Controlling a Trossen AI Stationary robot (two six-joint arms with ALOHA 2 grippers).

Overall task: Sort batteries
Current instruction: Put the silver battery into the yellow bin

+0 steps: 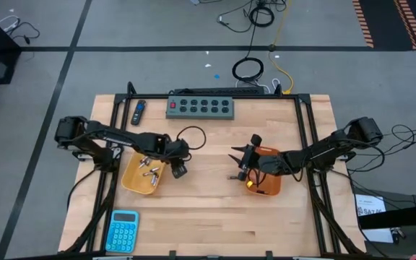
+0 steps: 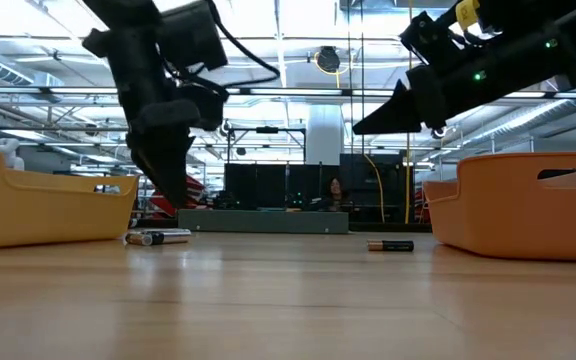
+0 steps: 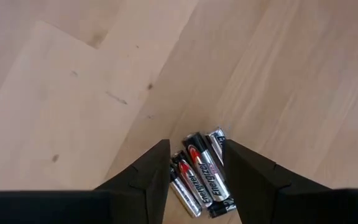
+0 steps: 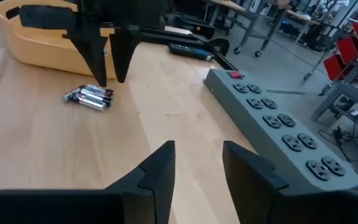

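Batteries [image 3: 199, 180] lie in a small loose cluster on the wooden surface [image 1: 208, 209], just beside the yellow tray [image 1: 137, 177] on its inner side. In the left wrist view three or four cells lie side by side, silver and black with red markings, and they sit right between the two dark fingers [image 3: 145, 177] of the left pincer [image 1: 178, 170]. The fingers stand apart, one on either side of the cluster; I cannot tell whether they touch any cell. From table height the left pincer [image 2: 168, 185] hangs tip-down over the same little heap [image 2: 156, 237].

More batteries rest inside the yellow tray [image 1: 149, 174]; a handful of pale cells show against its floor. One further cell, dark with a gold end [image 2: 390, 245], lies alone on the surface just left of the orange tray [image 2: 528, 205].

The right pincer [image 1: 241, 157] is held above the surface near the orange tray [image 1: 269, 184], well apart from the cluster. Its fingers [image 4: 157, 171] are apart with nothing between them, and they point across toward the left pincer [image 4: 109, 59] and the heap of cells [image 4: 90, 96].

A grey power strip [image 1: 201, 107] runs along the far edge, a blue-and-black stick-shaped gadget [image 1: 139, 111] lies near its left end, and a blue calculator [image 1: 122, 230] sits at the near left corner.
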